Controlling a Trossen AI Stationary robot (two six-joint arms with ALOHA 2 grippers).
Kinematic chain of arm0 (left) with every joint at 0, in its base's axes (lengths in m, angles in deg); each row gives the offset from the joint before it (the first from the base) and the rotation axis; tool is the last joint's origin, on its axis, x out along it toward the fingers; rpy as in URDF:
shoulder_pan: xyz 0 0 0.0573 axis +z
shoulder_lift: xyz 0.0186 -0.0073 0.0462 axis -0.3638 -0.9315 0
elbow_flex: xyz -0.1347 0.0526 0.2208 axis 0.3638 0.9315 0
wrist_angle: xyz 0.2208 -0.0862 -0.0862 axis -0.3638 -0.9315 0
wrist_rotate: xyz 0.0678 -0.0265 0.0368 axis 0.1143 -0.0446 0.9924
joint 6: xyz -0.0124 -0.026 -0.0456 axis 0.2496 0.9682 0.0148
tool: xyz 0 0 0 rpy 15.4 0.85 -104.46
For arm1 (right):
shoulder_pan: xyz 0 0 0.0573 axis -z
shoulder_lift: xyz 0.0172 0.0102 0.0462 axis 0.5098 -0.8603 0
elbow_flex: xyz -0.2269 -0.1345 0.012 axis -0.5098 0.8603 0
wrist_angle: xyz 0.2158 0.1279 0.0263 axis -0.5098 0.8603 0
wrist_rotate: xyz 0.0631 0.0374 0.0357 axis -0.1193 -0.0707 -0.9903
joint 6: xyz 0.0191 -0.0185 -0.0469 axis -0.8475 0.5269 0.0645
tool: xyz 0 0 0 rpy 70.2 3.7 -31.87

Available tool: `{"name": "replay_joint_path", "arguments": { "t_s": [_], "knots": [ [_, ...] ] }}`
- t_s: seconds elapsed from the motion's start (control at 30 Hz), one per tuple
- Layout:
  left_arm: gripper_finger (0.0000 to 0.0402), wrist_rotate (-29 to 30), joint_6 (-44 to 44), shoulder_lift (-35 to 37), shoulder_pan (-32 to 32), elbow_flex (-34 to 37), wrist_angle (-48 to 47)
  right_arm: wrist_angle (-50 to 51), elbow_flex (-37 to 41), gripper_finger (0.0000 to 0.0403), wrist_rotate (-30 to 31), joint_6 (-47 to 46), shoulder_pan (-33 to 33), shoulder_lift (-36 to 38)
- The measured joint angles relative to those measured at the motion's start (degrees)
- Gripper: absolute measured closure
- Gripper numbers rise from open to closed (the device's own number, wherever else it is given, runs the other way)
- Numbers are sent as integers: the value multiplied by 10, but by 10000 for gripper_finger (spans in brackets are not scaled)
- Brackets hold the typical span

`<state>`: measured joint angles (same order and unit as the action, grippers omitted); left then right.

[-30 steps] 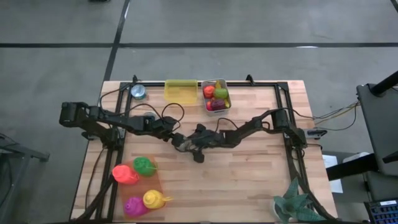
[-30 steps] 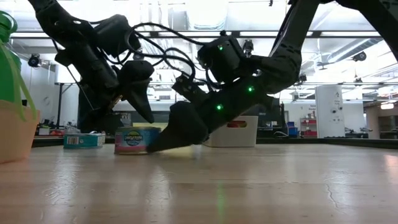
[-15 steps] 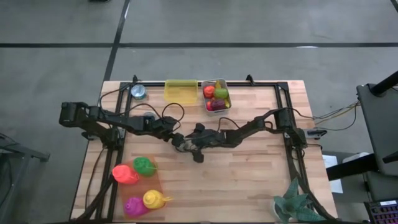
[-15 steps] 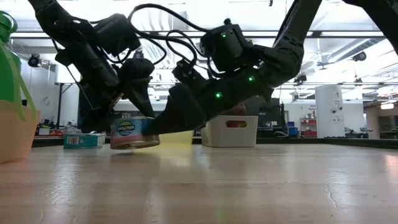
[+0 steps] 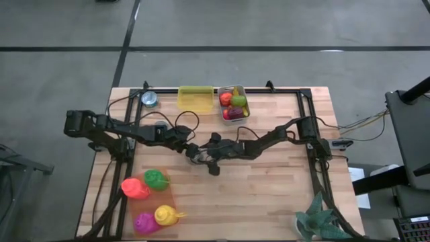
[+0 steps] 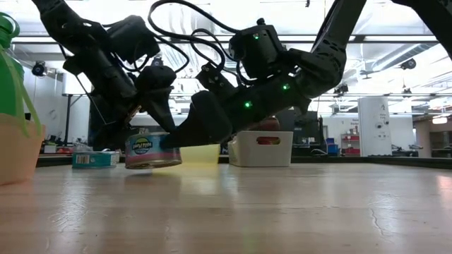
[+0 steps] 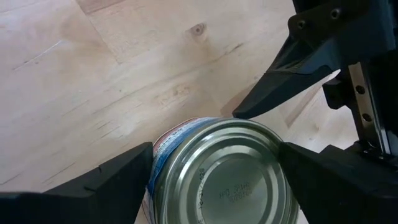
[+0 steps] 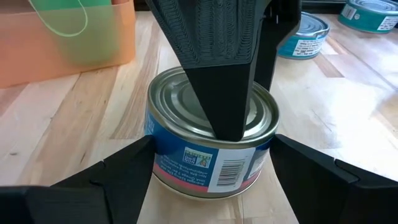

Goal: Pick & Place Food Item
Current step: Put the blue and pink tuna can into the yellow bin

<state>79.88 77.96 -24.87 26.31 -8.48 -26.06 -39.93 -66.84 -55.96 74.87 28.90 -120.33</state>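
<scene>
Both grippers, left gripper point(image 6: 152, 123) and right gripper point(image 6: 185, 137), span the tuna can point(image 6: 152, 151) with wide jaws; can now off table point(image 6: 282, 212), slightly tilted; probably a handover; holder unclear.

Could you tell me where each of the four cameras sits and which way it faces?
High view: overhead, looking straight down on the table and both arms.
Low view: at tabletop height, looking across; arms descend onto the can.
Left wrist view: on the left arm, facing down at the can's lid, between the left tool.
Right wrist view: on the right arm, facing the can's label, between the right tool.
Shared: the can.
</scene>
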Motion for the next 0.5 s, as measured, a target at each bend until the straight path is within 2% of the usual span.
{"name": "replay_joint_path", "arguments": {
  "t_s": [0.5],
  "knots": [
    [49,1,1,0,1,-2,-11,16,1,97,-2,2,0,2]
  ]
}}
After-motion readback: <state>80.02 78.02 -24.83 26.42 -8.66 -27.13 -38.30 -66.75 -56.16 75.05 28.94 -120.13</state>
